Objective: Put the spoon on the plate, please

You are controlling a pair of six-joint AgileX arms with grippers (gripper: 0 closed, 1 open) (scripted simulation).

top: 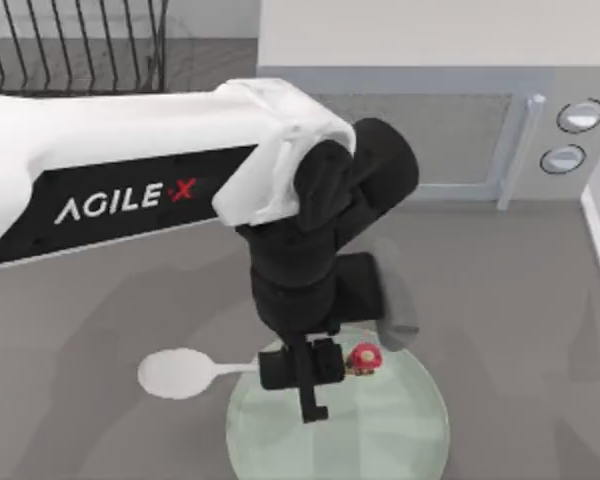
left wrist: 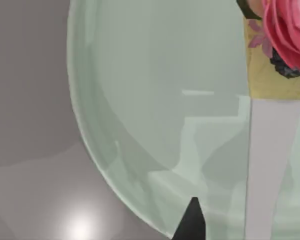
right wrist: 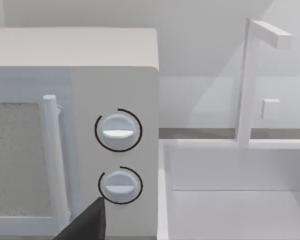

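The pale green plate [top: 400,430] lies at the table's front, right of centre. The white spoon [top: 185,372] is held across the plate's left rim. Its oval bowl is over the table to the left, and its red-and-yellow knob [top: 365,357] is over the plate. My left gripper [top: 315,372] is closed on the spoon's handle and holds it. In the left wrist view the handle [left wrist: 267,170] and knob [left wrist: 285,35] loom close above the plate [left wrist: 155,100], and one fingertip [left wrist: 191,222] shows beside the handle. My right gripper [right wrist: 85,225] is parked facing the microwave.
A white microwave [top: 430,130] with two dials [right wrist: 118,131] stands at the back right. A dark wire rack [top: 70,45] is at the back left. A white sink [right wrist: 230,200] with a tap sits at the right edge.
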